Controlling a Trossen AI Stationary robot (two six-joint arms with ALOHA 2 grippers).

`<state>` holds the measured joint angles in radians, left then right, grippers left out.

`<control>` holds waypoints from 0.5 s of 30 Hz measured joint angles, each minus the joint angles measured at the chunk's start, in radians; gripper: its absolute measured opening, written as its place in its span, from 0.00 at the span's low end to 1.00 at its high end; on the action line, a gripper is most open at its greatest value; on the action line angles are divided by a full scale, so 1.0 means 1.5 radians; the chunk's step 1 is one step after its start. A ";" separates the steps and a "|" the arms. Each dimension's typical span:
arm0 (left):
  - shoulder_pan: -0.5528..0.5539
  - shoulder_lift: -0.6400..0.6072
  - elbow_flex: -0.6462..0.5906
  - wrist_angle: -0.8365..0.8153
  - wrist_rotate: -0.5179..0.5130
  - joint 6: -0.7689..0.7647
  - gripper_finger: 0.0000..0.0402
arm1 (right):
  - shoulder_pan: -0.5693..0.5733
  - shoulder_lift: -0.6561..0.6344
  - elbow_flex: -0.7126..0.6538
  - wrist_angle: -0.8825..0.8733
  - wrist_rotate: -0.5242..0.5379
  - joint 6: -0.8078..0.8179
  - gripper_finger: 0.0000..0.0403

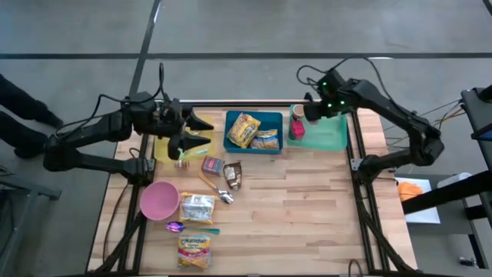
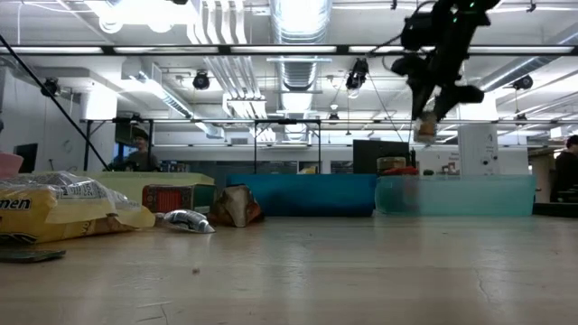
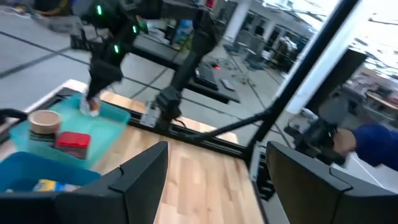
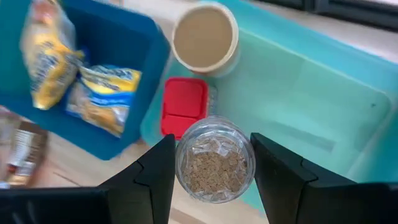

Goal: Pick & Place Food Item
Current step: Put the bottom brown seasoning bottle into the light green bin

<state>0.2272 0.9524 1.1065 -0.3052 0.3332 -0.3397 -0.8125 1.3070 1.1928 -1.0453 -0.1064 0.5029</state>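
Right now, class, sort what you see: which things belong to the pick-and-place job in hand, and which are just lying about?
In the job:
- right gripper, shut on the glass jar, held above the teal tray
- teal tray, already holding a brown-lidded tub and a red box

Lying about:
- blue bin of snack bags
- pink bowl
- left gripper, open, waiting over the yellow tray

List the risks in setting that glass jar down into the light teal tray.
1. The right gripper holds the clear glass jar of grain high above the light teal plastic tray; releasing from there could tip or break it.
2. The red rectangular container and round tan-lidded tub sit close by in the tray; lowering there could knock them.
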 joint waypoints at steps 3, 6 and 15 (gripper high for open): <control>0.003 -0.001 0.000 0.001 -0.021 -0.014 0.69 | 0.000 0.033 -0.018 0.015 0.008 -0.011 0.42; 0.003 -0.001 0.000 0.000 -0.031 -0.036 0.69 | 0.001 0.055 -0.048 0.045 0.041 -0.019 0.42; 0.003 -0.001 0.000 -0.005 -0.048 -0.058 0.69 | 0.008 0.056 -0.185 0.201 0.039 0.023 0.42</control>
<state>0.2318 0.9508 1.1065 -0.3122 0.2616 -0.4271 -0.7998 1.3914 0.9157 -0.7444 -0.0483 0.5368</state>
